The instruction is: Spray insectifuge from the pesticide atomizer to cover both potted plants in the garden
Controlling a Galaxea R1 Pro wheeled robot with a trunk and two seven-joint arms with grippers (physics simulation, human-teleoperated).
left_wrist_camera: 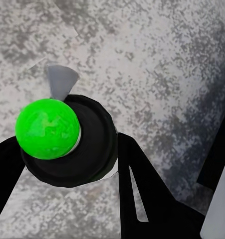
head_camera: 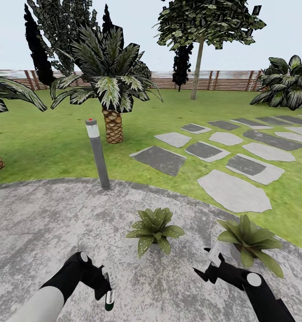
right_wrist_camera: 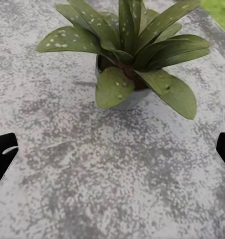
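Grey round patio (head_camera: 44, 214): left gripper (head_camera: 107, 293) pinches pesticide atomizer (head_camera: 109, 300), near left potted plant (head_camera: 154, 229); right gripper (head_camera: 207, 264) spread wide, beside right potted plant (head_camera: 248, 241).

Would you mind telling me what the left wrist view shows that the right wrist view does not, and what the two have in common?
The left wrist view alone shows the pesticide atomizer end-on, bright green tip toward the camera, gripped between the left gripper fingers, which are black. The right wrist view alone shows a potted plant, spotted olive leaves in a small grey pot, standing ahead of the open right gripper, whose fingertips sit wide apart at the picture's edges. Both share the mottled grey paved patio beneath.
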